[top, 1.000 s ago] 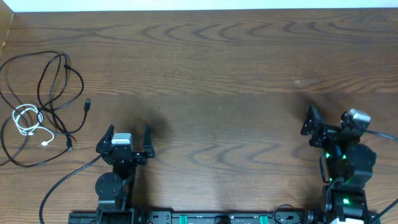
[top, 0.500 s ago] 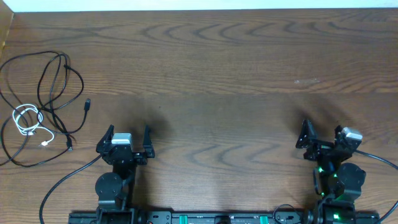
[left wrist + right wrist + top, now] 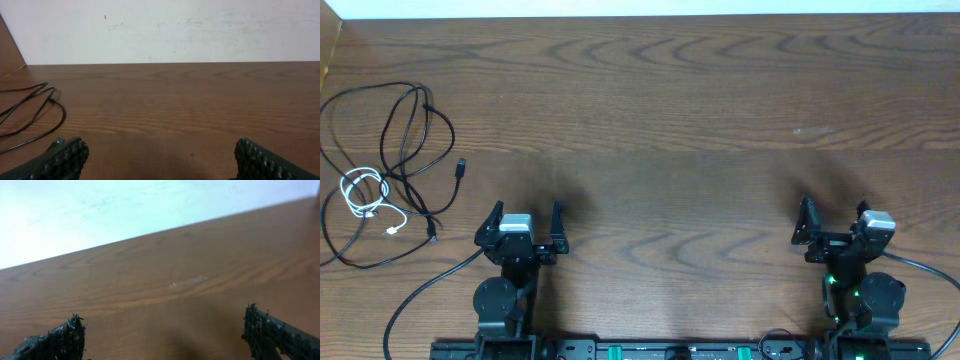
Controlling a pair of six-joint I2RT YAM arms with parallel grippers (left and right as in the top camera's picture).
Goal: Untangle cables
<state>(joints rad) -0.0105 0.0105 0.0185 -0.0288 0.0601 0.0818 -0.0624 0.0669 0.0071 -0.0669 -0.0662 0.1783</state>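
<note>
Both claws gape, holding nothing: left gripper [image 3: 527, 210] nearest, right gripper [image 3: 835, 215] well off to its right. Farther back and leftward of the left gripper, well apart, the black cord [image 3: 424, 97] sprawls in loops, the white cord [image 3: 350, 190] coiled among them.

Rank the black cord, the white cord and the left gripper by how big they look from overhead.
1. Black cord: its loops sprawl widest by far.
2 and 3. Left gripper and white cord look about alike. The gripper probably sits nearer the camera, so I won't rank them.
</note>
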